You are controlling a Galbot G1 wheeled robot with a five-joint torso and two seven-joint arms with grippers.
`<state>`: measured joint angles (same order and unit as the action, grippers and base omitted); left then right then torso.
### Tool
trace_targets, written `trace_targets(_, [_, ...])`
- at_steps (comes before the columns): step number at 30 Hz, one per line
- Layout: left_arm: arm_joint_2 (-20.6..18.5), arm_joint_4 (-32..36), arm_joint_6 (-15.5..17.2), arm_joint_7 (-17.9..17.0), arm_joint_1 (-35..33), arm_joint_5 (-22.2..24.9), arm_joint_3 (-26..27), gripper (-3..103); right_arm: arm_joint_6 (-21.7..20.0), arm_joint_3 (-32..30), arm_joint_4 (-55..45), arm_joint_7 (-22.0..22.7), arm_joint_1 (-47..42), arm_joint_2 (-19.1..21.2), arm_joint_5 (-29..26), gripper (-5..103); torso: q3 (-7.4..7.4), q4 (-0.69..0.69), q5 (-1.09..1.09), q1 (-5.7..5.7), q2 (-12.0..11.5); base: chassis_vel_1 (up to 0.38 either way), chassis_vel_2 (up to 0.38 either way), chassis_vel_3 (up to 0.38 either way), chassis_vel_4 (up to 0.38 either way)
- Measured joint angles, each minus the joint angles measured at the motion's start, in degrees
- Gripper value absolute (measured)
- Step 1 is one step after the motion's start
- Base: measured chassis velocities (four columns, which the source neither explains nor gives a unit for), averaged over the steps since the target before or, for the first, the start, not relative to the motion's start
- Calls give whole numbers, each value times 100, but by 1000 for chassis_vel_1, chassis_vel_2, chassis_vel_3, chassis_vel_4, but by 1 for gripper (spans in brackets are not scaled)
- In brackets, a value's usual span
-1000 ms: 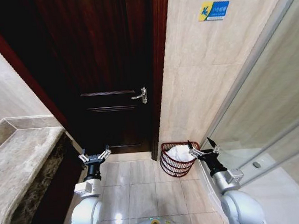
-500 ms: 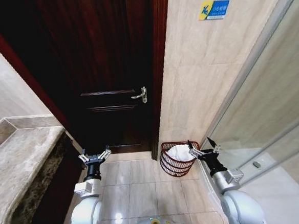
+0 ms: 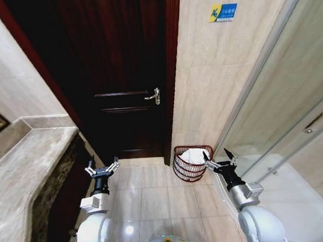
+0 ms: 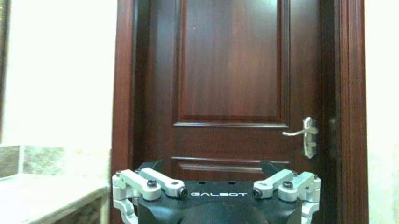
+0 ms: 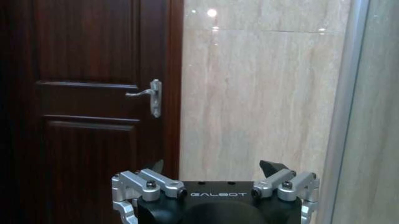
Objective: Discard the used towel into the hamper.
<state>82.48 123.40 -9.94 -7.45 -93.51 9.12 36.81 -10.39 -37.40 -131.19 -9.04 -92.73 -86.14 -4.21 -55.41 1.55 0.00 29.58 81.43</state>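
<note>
The hamper (image 3: 191, 164), a small round reddish-brown wire basket, stands on the tiled floor against the beige wall, just right of the door frame. A white towel (image 3: 196, 155) lies bunched inside it, showing above the rim. My right gripper (image 3: 219, 160) (image 5: 215, 167) is held up just right of the hamper, open, with nothing between its fingers. My left gripper (image 3: 102, 168) (image 4: 213, 165) is raised on the left, facing the door, open and holding nothing.
A dark wooden door (image 3: 122, 74) with a silver lever handle (image 3: 153, 96) is shut straight ahead. A stone counter (image 3: 26, 174) runs along the left. A glass shower partition (image 3: 276, 91) bounds the right. Bare floor tiles (image 3: 155, 188) lie between my arms.
The whole picture has shifted, so the camera has moved: the door handle sits slightly higher and the hamper a little higher and smaller. Both grippers keep their pose.
</note>
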Motion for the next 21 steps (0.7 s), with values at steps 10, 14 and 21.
trace_targets(10, [0,0,-1,2,2,0,0,100,0,0,0,0,1,0,-1,100,2,1,0,1,-6,127,-115,-118,124])
trace_targets(14, [0,0,-1,3,1,1,0,100,0,0,0,0,1,0,-1,100,3,1,0,0,-8,118,-132,-134,132])
trace_targets(21, [0,-1,-2,3,0,1,0,100,0,0,-1,-1,-1,0,-1,100,5,0,0,-3,-9,131,-127,-137,123])
